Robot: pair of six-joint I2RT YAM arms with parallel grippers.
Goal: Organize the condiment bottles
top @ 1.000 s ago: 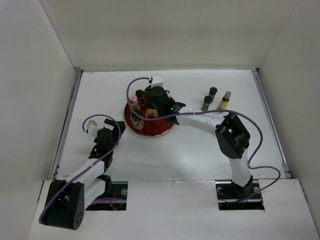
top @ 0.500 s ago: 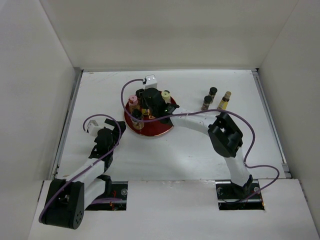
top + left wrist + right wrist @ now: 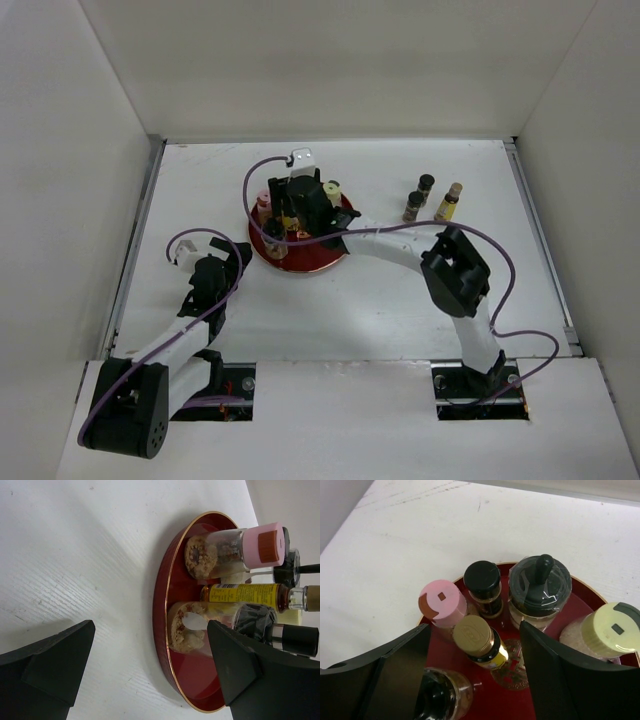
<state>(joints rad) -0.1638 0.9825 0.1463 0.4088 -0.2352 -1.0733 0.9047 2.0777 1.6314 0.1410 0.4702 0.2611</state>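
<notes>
Red lacquer tray (image 3: 451, 652) with a gold rim holds six of the condiment bottles: a pink-capped jar (image 3: 441, 601), a black-capped bottle (image 3: 482, 579), a gold-capped bottle (image 3: 474, 635) near the tray's centre, a dark-lidded jar (image 3: 540, 582), a cream-capped jar (image 3: 612, 627) and a black-topped jar (image 3: 440, 695) at its near-left edge. Three more bottles (image 3: 413, 206) stand on the table (image 3: 400, 290), well to the right of the tray. The right gripper (image 3: 297, 212) hangs over the tray with its jaws spread either side of the gold-capped bottle, apparently not touching it, while the left gripper (image 3: 226, 260) sits just left of the tray, fingers wide apart and empty.
</notes>
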